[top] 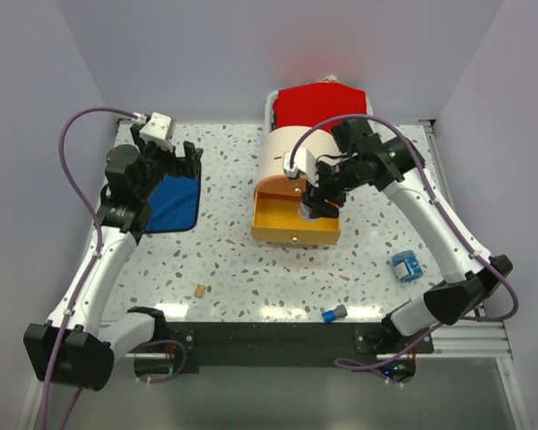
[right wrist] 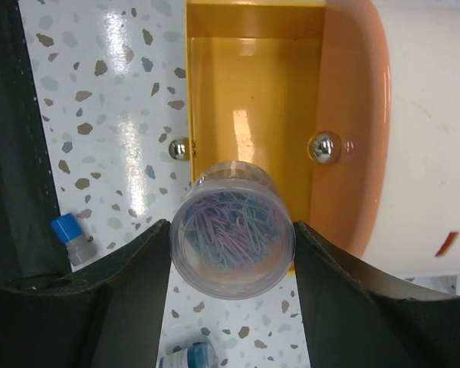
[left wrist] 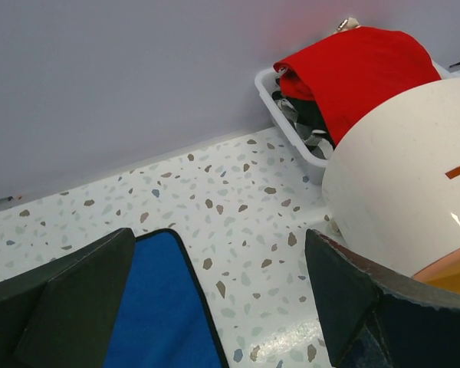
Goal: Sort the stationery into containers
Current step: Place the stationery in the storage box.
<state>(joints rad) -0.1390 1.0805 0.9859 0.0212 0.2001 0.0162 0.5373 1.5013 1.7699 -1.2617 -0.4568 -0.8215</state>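
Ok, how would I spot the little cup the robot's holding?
Find the big cream drawer unit with its yellow drawer pulled open. Right above that drawer, the right pincer grips a clear round cup. Nothing else there is see-through and stuffed with pastel clips.

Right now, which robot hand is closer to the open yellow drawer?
Right. The right gripper hangs over the open yellow drawer, gripping a clear cup. The left gripper is far off to the left, above the blue cloth.
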